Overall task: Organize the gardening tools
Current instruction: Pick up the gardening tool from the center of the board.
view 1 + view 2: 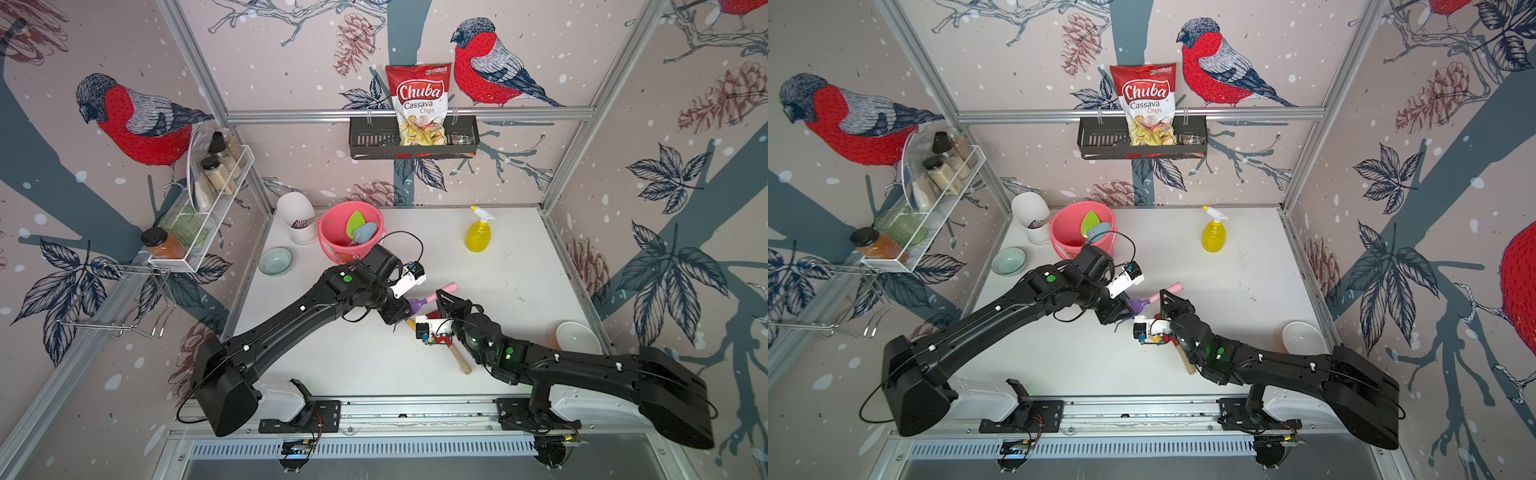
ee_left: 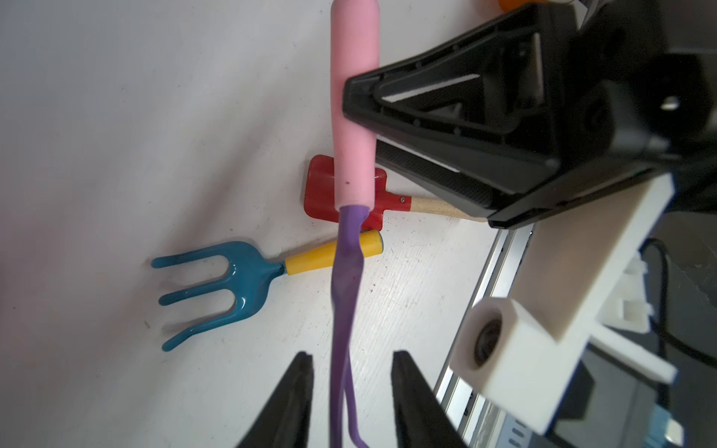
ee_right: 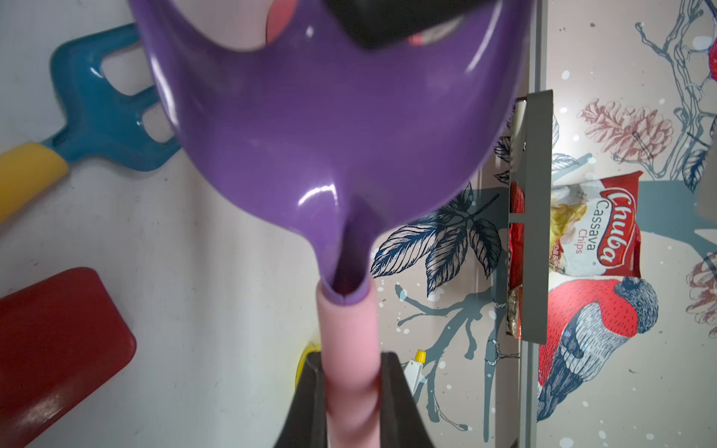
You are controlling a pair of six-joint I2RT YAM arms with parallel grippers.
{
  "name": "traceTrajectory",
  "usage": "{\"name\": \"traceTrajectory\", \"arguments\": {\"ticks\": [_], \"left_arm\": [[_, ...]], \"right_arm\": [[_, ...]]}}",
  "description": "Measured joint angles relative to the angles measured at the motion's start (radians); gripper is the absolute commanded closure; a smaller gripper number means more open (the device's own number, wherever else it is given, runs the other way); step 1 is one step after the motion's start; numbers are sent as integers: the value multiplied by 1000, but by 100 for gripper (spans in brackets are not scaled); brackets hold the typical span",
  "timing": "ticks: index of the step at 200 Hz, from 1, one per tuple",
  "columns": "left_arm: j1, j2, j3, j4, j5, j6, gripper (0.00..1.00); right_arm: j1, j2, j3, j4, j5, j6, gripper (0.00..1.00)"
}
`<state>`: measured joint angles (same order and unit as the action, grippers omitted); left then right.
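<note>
My right gripper point(image 3: 351, 357) is shut on the pink handle of the purple-pink fork point(image 3: 341, 128), which hangs above the table point(image 1: 519, 282). My left gripper point(image 2: 353, 357) is open, one finger on each side of the fork's purple head point(image 2: 345, 294) with a gap on both sides. In a top view the two grippers meet at the fork point(image 1: 417, 305) mid-table. Under it lie the blue-yellow fork point(image 2: 217, 287) and the red wooden-handled shovel point(image 2: 322, 190). The yellow spray bottle point(image 1: 478, 232) stands at the back. A green trowel point(image 1: 355, 220) and a light-blue trowel point(image 1: 365, 232) stand in the pink bucket point(image 1: 332, 235).
A white cup point(image 1: 296, 216) and a teal bowl point(image 1: 275, 260) sit left of the bucket. A white bowl point(image 1: 577, 336) is at the right edge. A wire rack point(image 1: 208, 208) hangs on the left wall, and a black shelf point(image 1: 413, 141) with a chips bag on the back wall.
</note>
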<state>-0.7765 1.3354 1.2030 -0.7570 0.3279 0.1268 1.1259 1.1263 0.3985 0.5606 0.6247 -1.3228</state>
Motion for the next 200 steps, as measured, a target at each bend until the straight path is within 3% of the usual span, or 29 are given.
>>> {"name": "traceTrajectory", "arguments": {"ticks": [26,49,100,146,200], "left_arm": [[0,-84,-11,55,-72,-24,16],[19,-179,-41,126,-124,-46,4],[124,-334,-90,283,-171,-89,4],[160,-435,-176,401,-168,-127,4],[165,-425,-293,554,-2,-188,6]], "right_arm": [[1,0,2,-3,37,78,100],[3,-3,29,-27,70,189,100],[-25,-74,99,-158,68,462,100],[-114,-184,175,-248,-48,712,100],[-158,-261,205,-270,-230,920,100]]}}
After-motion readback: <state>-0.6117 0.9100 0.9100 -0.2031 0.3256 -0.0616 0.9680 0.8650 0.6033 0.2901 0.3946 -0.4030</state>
